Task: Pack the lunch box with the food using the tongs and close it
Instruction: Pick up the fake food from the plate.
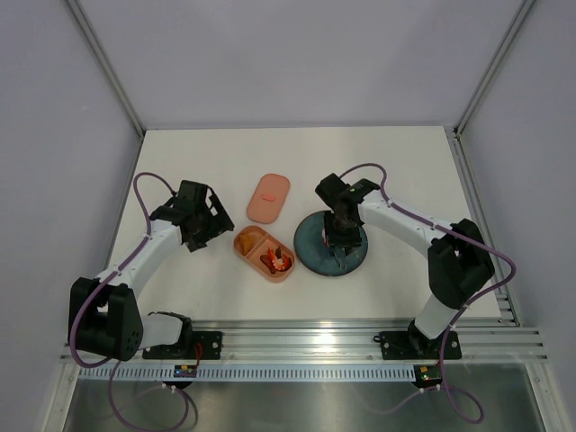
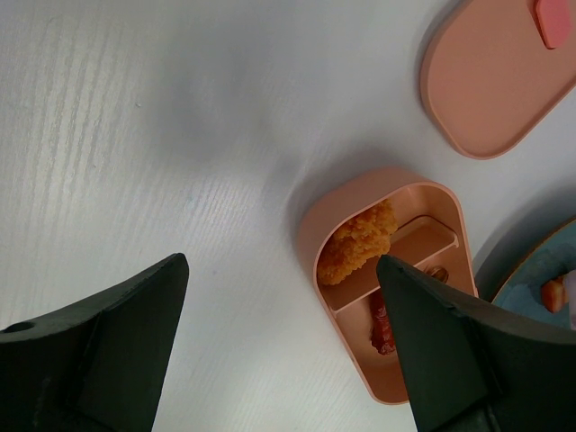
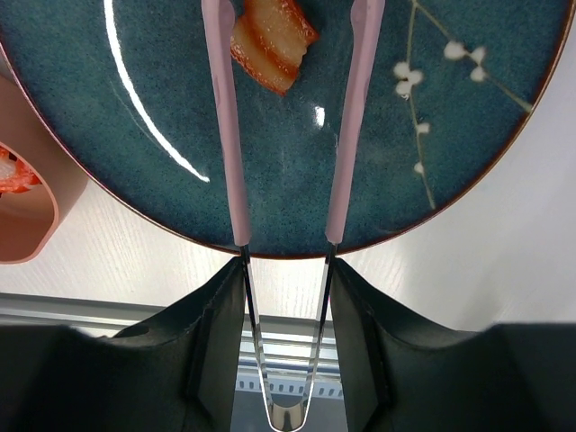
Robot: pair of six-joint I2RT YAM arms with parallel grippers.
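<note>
The salmon-pink lunch box [image 1: 243, 243] lies open on the table between the arms, with an orange piece [image 2: 358, 241] in one compartment and a red piece [image 2: 382, 326] in the other. Its flat lid [image 1: 268, 197] lies apart, behind it. My right gripper [image 3: 286, 265] is shut on the tongs [image 3: 229, 135], whose pink ends stand apart over the teal plate [image 3: 468, 135], on either side of a red-and-brown food piece [image 3: 273, 45]. My left gripper [image 2: 281, 263] hangs open over bare table just left of the box, holding nothing.
The plate [image 1: 310, 250] sits right against the box's right side. An aluminium rail [image 1: 306, 342] runs along the near table edge. Grey walls enclose the left, back and right.
</note>
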